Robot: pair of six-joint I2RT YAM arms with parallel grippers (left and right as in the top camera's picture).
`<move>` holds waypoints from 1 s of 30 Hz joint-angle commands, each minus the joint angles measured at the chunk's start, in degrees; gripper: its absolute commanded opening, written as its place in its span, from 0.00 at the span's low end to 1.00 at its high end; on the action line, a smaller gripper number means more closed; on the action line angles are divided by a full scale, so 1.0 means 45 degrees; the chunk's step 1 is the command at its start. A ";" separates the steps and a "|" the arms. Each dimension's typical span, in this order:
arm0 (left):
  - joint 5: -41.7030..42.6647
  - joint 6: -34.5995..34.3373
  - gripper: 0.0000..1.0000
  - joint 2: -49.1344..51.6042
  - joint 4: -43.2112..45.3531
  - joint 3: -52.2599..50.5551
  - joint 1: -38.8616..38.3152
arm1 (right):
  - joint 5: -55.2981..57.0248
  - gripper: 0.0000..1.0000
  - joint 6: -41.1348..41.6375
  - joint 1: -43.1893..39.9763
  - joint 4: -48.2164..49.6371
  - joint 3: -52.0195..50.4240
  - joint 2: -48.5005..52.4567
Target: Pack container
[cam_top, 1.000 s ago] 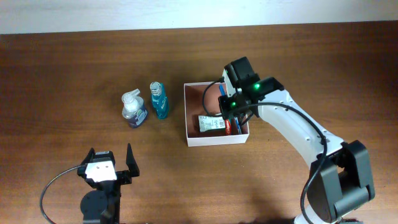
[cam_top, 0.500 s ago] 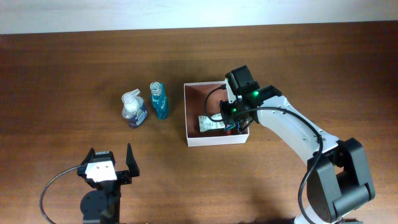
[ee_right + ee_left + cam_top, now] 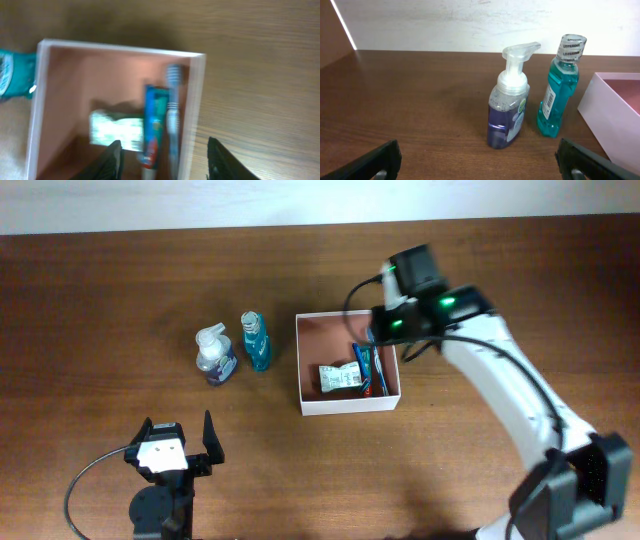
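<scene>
The container is a square white-walled box with a reddish-brown inside, at the table's middle. In it lie a white packet, a toothpaste tube and a toothbrush. My right gripper hovers over the box's back right part, open and empty. In the right wrist view the gripper straddles the container's right wall, above the toothpaste, toothbrush and packet. My left gripper is open and empty near the front left; it also shows in the left wrist view.
A clear foam soap dispenser and a teal mouthwash bottle stand upright left of the container. In the left wrist view the dispenser, the bottle and the container's wall show ahead.
My right gripper has lifted out of the container and moved back and to the right. The toothbrush and toothpaste now lie uncovered along the box's right wall. The left arm has not moved.
</scene>
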 commanded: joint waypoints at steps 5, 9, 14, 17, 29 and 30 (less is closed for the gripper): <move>0.0228 0.0199 0.99 -0.0053 0.0078 -0.0112 0.0068 | 0.0549 0.83 0.0063 -0.3123 -0.1554 0.0233 -0.0403; 0.0228 0.0199 0.99 -0.0053 0.0078 -0.0112 0.0068 | 0.0525 0.98 0.0068 -0.4250 -0.2021 0.0233 -0.0389; 0.0228 0.0199 0.99 -0.0053 0.0078 -0.0112 0.0068 | 0.0525 0.99 0.0068 -0.5013 -0.2118 0.0233 -0.0364; 0.0228 0.0199 0.99 -0.0053 0.0078 -0.0112 0.0068 | 0.0525 0.98 0.0068 -0.5158 -0.2098 0.0233 -0.0355; 0.0563 0.0199 1.00 -0.0053 0.0092 -0.0112 0.0068 | 0.0525 0.98 0.0068 -0.5158 -0.2103 0.0233 -0.0355; 0.0573 0.0199 0.99 -0.0053 0.0092 -0.0112 0.0068 | 0.0525 0.98 0.0068 -0.5158 -0.2103 0.0233 -0.0355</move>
